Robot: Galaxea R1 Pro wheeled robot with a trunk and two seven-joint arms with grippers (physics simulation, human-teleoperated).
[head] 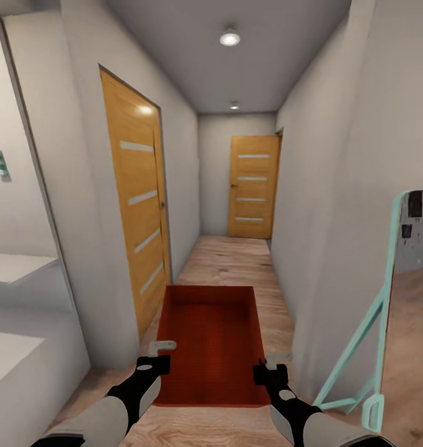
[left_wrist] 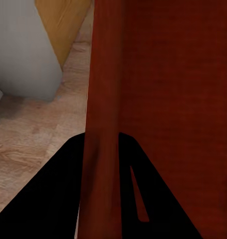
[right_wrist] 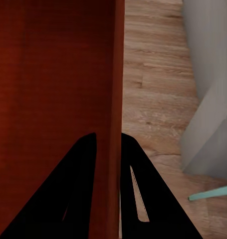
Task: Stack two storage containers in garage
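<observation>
One orange-red storage container [head: 211, 341] hangs level in front of me over the light wood plank floor [head: 230, 261] of a narrow hallway. My left gripper [head: 155, 357] is shut on its left side wall, and my right gripper [head: 270, 369] is shut on its right side wall. In the left wrist view the thin red wall [left_wrist: 103, 99] runs between the dark fingers of the left gripper [left_wrist: 101, 142]. The right wrist view shows the other wall [right_wrist: 115, 74] pinched the same way by the right gripper [right_wrist: 109, 139]. The second container and the garage are out of view.
A slatted wooden door [head: 140, 211] stands shut in the left wall, another [head: 253, 186] at the hallway's far end. White shelves [head: 13, 267] jut out at the near left. A teal-framed leaning mirror [head: 385, 298] stands close on the right. Grey walls hem in both sides.
</observation>
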